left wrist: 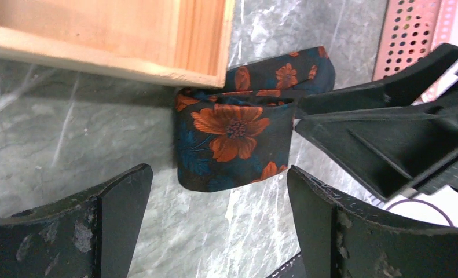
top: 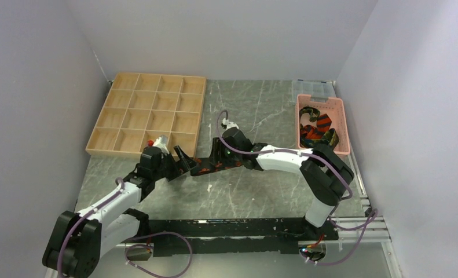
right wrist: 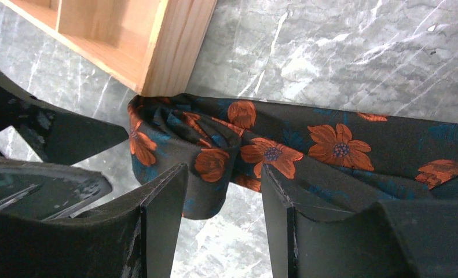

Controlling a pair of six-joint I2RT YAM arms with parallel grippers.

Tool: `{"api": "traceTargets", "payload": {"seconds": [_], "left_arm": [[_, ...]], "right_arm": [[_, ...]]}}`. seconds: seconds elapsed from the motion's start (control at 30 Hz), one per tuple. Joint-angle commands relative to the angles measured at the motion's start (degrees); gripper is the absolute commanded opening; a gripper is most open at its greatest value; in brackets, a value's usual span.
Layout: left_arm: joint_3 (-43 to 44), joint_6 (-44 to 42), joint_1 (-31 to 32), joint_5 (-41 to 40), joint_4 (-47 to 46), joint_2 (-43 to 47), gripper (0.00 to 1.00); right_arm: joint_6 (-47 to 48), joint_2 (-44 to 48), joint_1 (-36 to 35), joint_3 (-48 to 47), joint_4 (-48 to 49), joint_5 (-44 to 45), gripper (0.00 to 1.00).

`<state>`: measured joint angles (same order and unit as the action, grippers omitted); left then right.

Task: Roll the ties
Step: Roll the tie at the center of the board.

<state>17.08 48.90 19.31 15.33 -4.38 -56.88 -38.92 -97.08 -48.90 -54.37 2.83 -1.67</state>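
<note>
Top external and left wrist show basket [top: 321,99]; wrists show tie [left wrist: 232,139]

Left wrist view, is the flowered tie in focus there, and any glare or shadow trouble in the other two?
Left wrist: the tie is sharp, the pink basket washes out pale at top right, a shadow lies under the wooden tray's edge. Right wrist: tie crisp, near fingers dark and slightly soft. Top external: even light, no glare, tie small and dim.

Ahead of the black left claw [left wrist: 219,171], the tie [left wrist: 232,145] is black with orange flowers and teal leaves; the tabletop [left wrist: 70,145] is grey marble veined white; beyond, a pale wooden tray [left wrist: 128,35].
</note>
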Motion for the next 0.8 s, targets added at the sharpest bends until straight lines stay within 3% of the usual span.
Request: {"api": "traceTargets", "payload": {"seconds": [0.0,0.47,0.77], "left_arm": [[-1.0,-0.6,-0.9,4.2,-6.1,-0.4,0.92],[-1.7,-2.4,-1.0,8.8,-13.9,-9.2,0.87],[1.1,-1.7,-1.0,13.5,-21.5,-18.2,0.78]], "right_arm": [[1.6,-1.7,0.1,-2.3,-0.6,1.6,0.54],[0.5,-5.6,1.6,-2.1,0.7,0.8,0.53],[0.6,-6.1,2.6,-0.1,3.2,-1.2,0.52]]}}
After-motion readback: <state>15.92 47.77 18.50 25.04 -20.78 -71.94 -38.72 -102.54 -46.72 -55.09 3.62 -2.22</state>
